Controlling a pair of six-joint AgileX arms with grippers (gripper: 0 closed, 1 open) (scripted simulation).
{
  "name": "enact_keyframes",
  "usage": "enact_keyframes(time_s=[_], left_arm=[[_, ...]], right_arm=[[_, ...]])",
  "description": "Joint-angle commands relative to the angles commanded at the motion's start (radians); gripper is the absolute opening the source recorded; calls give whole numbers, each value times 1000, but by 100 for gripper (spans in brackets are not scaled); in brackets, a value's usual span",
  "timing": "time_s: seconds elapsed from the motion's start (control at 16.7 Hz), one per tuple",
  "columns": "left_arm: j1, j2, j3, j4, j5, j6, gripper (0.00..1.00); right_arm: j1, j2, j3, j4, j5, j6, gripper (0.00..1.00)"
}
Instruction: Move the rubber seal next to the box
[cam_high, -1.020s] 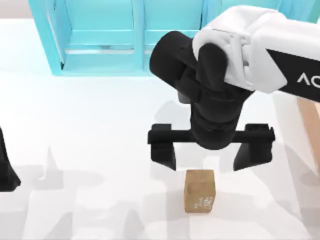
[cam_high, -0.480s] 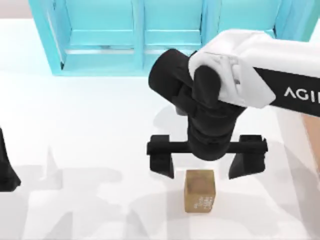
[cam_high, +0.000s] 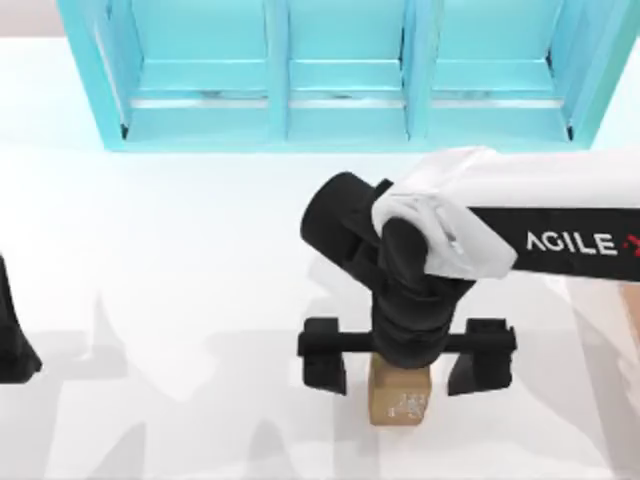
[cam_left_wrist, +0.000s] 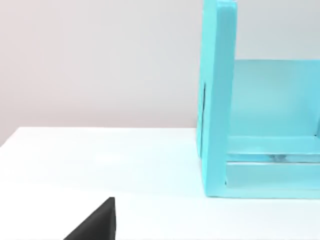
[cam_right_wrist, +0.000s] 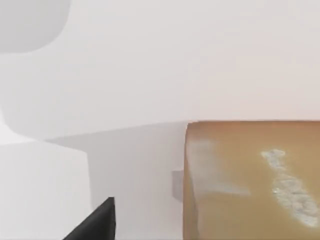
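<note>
It was a rendered test bench: a bare white table, a turquoise shelf unit behind, blank grey wall.

The rubber seal sits on the counter, between the spread jaws of the right gripper and partly under it. The shelf unit stands well behind them, at the counter's far edge.

Bright, even light; soft grey shadows.
</note>
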Motion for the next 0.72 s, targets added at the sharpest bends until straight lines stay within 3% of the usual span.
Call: enact_keyframes(time_s=[0.12, 0.72], left_arm=[[0, 0, 0, 0, 0, 0, 100], [0, 0, 0, 0, 0, 0, 100]], right_arm=[[0, 0, 0, 0, 0, 0, 100], [0, 0, 0, 0, 0, 0, 25]])
